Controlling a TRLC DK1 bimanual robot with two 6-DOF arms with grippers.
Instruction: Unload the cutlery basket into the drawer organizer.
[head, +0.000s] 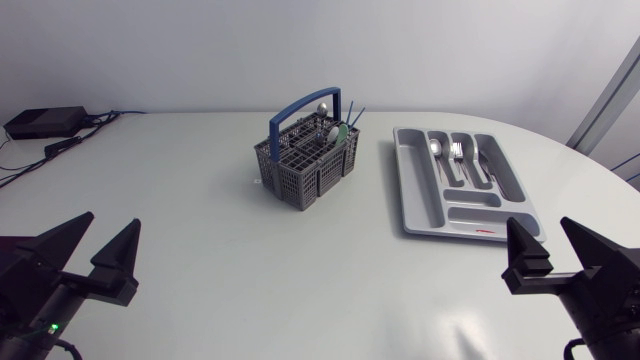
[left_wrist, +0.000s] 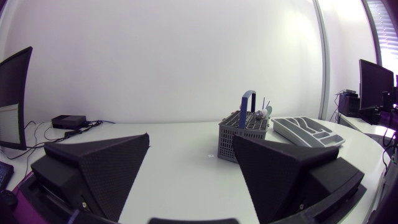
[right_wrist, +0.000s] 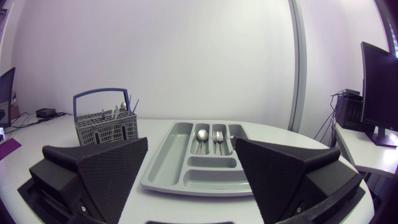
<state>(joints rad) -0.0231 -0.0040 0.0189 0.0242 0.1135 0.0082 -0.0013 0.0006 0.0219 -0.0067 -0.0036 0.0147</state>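
Left gripper: your left gripper (head: 110, 222) is hovering well above the table (head: 250, 270), with its two wedge fingers standing wide apart and nothing between them.
Right gripper: your right gripper (head: 541, 225) is hanging at the opposite side of the table, fingers likewise spread wide and gripping nothing.
Cutlery basket: the grey cutlery basket (head: 305, 165) is sitting upright well ahead of your left gripper and off toward your right arm's side, with its blue handle (head: 300, 108) arching over the top.
Basket load: two spoons (head: 322, 108) are standing bowl-up in the compartments farthest from your grippers. A green-tipped piece (head: 341, 131) and thin blue sticks (head: 353, 108) are poking up beside them; what those two are is too small to tell.
Drawer organizer: the grey drawer organizer (right_wrist: 163, 171) is lying flat straight ahead of your right gripper, near its fingertips, and is sitting apart from the basket.
Organizer load: a spoon (right_wrist: 202, 134) and a fork (right_wrist: 219, 135) are lying side by side in neighbouring long compartments, toward the end farther from your right gripper.
Contact: neither gripper is touching the basket or the organizer.
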